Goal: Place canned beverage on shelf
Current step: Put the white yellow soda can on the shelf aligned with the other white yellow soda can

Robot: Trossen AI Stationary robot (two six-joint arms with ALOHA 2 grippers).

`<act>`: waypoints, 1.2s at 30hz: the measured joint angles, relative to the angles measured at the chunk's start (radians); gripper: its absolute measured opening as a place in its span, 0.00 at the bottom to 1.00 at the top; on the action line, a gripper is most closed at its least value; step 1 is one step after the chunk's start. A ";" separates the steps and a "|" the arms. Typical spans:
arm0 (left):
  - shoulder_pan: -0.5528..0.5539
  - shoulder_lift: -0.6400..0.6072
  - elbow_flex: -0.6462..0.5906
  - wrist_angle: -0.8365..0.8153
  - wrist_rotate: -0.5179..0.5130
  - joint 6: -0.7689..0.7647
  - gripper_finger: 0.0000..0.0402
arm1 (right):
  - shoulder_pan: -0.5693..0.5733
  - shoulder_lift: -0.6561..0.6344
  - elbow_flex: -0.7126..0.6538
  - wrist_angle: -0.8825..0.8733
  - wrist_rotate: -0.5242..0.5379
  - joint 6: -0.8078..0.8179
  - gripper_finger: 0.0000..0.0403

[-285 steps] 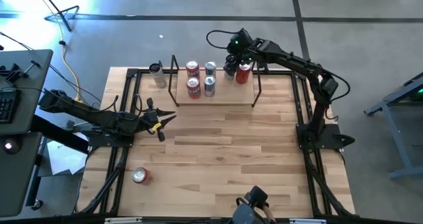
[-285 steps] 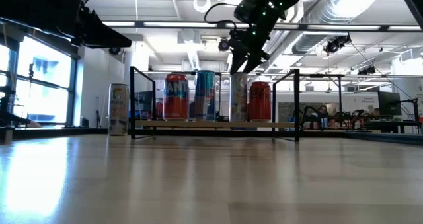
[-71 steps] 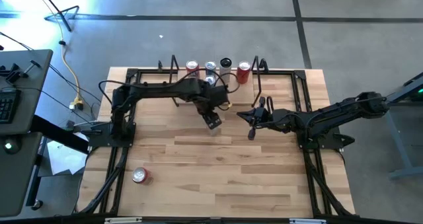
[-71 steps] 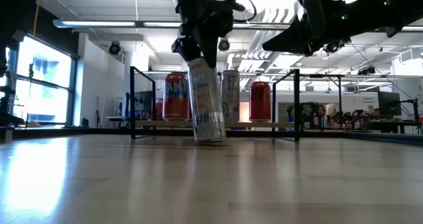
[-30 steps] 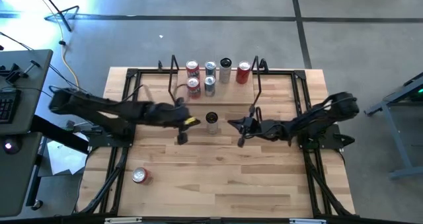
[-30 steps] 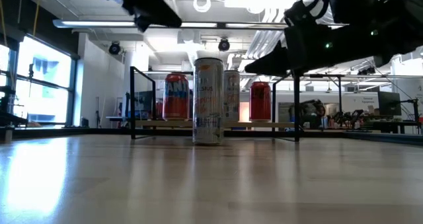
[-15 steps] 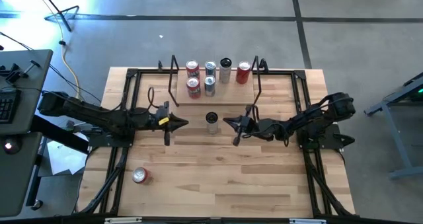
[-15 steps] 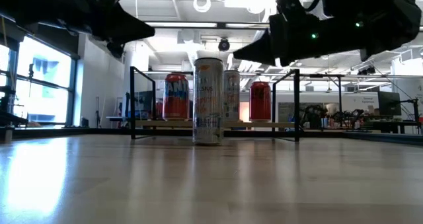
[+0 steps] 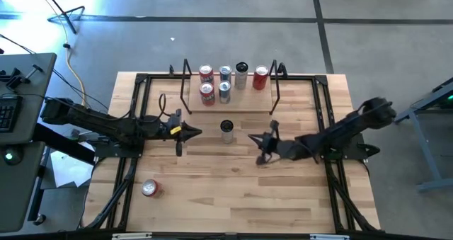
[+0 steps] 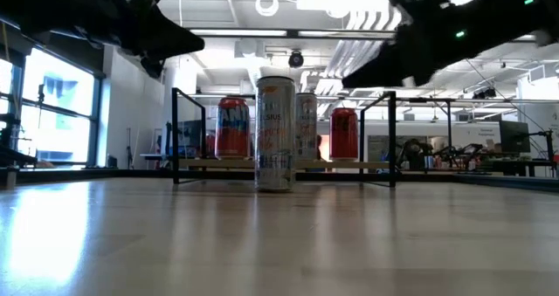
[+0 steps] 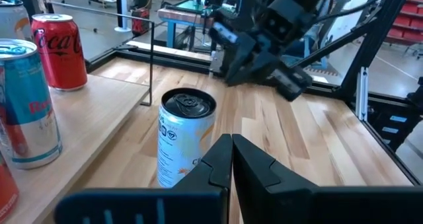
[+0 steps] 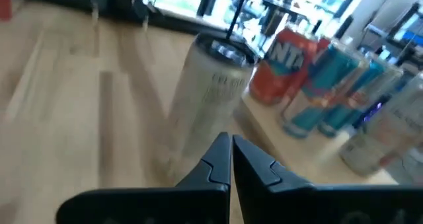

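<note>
The right wrist view is smeared, but the Fanta can's label there is still readable. A tall pale can (image 9: 226, 131) with faint orange print stands upright on the table (image 9: 233, 190), just before the shelf (image 9: 244, 102) at its far edge. Left gripper (image 9: 185, 132) and right gripper (image 9: 263, 149) flank it, both clenched, grasping nothing.

High cam looks straight down on the table (image 9: 233, 176); low cam level at tabletop; both wrist cams face the standing can (image 9: 226, 130) from opposite sides.
</note>
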 joint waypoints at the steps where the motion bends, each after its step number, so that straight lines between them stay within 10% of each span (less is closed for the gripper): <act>1: 0.000 0.000 0.000 -0.003 0.000 0.000 0.01 | 0.023 -0.019 0.000 -0.046 0.013 0.038 0.00; 15: 0.000 0.014 0.000 0.004 0.000 0.008 0.01 | 0.057 0.127 -0.037 0.107 -0.038 0.224 0.06; 29: 0.000 0.013 0.000 -0.001 0.023 -0.001 0.01 | -0.021 0.250 0.191 0.185 0.029 0.151 0.66; 36: 0.000 0.013 0.000 -0.002 0.023 -0.001 0.01 | -0.046 0.351 0.337 0.121 0.167 0.141 0.73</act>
